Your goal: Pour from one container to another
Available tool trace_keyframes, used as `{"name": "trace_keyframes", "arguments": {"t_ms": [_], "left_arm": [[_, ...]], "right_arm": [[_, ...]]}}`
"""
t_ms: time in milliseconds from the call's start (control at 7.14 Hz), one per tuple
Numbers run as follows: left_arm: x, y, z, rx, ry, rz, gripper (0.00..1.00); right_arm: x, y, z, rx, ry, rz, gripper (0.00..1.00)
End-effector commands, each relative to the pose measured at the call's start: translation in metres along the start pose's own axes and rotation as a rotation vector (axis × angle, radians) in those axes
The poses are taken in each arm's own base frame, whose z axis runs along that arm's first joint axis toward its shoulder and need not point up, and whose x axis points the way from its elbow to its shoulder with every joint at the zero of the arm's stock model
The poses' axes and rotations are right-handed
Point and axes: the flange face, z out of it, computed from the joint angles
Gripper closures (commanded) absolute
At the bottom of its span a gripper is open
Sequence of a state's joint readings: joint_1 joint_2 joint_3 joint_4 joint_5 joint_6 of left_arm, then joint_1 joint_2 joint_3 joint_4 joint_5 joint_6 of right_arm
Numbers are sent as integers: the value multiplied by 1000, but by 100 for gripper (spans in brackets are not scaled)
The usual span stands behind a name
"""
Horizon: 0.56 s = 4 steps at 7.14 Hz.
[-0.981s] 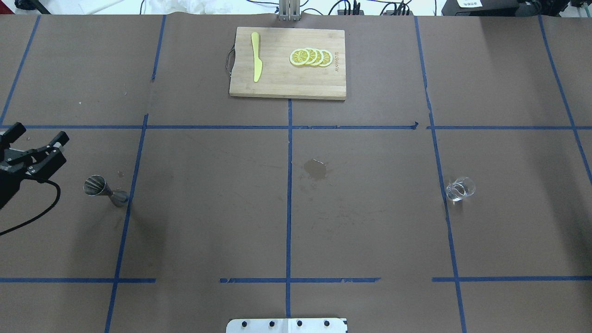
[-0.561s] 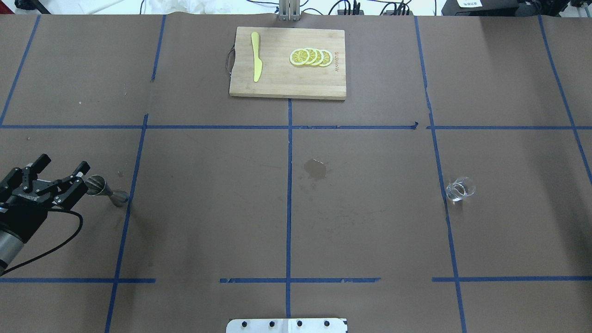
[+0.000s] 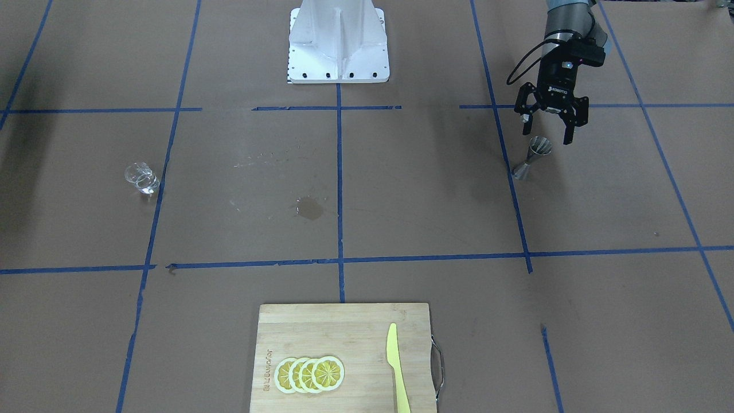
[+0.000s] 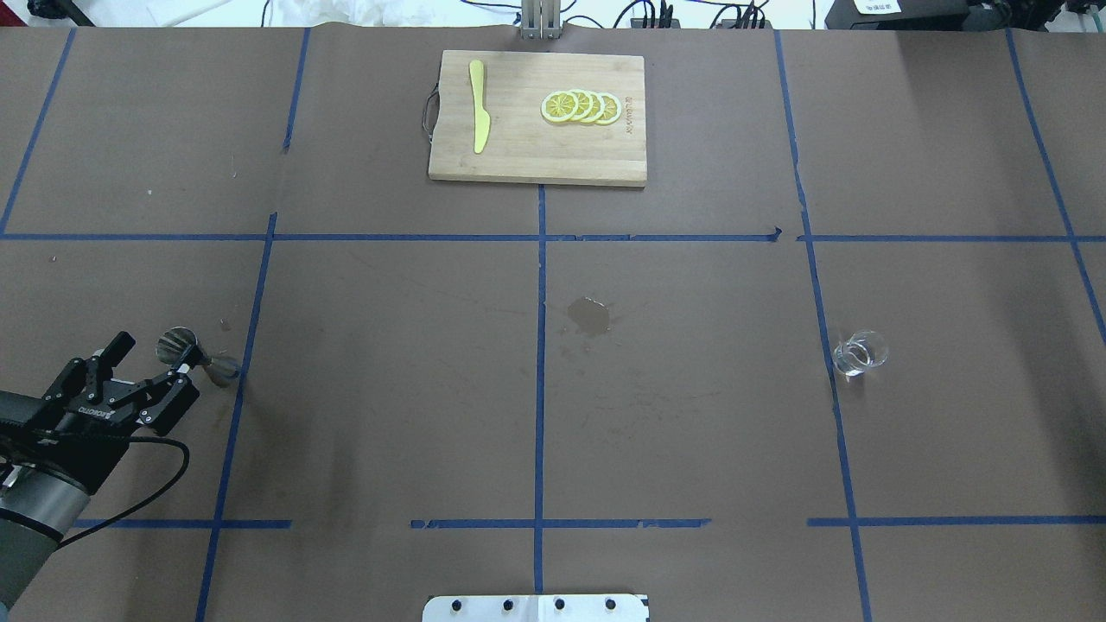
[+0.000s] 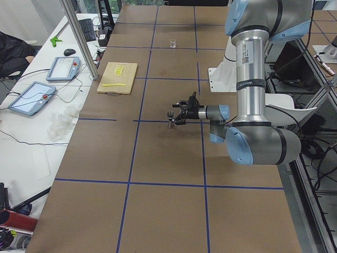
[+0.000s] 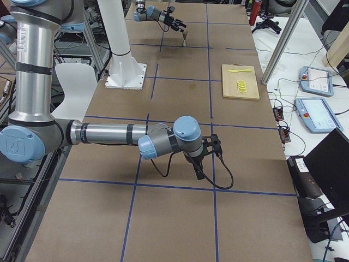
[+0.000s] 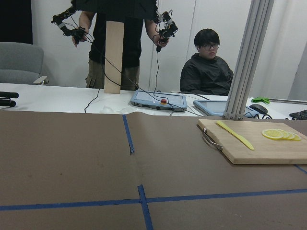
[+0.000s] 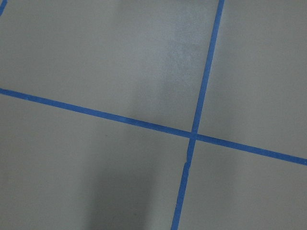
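Left gripper [image 3: 546, 136], jaws spread and holding nothing, poised just above and beside the steel jigger [image 3: 532, 156]. In the front-facing view the jigger's upper rim sits at about 7 o'clock from the fingertips, very near them; whether a finger touches it cannot be told. The jigger stands upright on its lower cone, on the table [image 4: 691, 432].

Hazard: the jigger is narrow-waisted and rests on a small foot, so a finger that clips the rim during descent or closure would likely tip or skid it. Smooth steel may also slip in an off-centre pinch on the sloped cone rather than the waist.

The glass cup [image 4: 858, 352] stands well apart, at 3 o'clock from the left gripper in the overhead view, on the far side of a dark stain [image 4: 590, 316]. The long carry between the two vessels invites spillage.

Right gripper [image 6: 198, 173] hangs well above bare table; whether its jaws are parted or closed cannot be told.
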<state>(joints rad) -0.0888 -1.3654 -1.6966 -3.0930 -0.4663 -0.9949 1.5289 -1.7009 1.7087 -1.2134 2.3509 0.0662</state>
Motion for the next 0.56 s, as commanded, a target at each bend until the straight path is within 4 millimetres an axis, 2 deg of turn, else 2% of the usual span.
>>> {"name": "trace_keyframes", "arguments": {"t_ms": [0,420], "left_arm": [[1,15,5,20,-18,11,0],[2,33,12,16,-26,29,0]], "right_arm": [[1,0,-2,3,-1,2,0],[1,0,-2,3,-1,2,0]]}}
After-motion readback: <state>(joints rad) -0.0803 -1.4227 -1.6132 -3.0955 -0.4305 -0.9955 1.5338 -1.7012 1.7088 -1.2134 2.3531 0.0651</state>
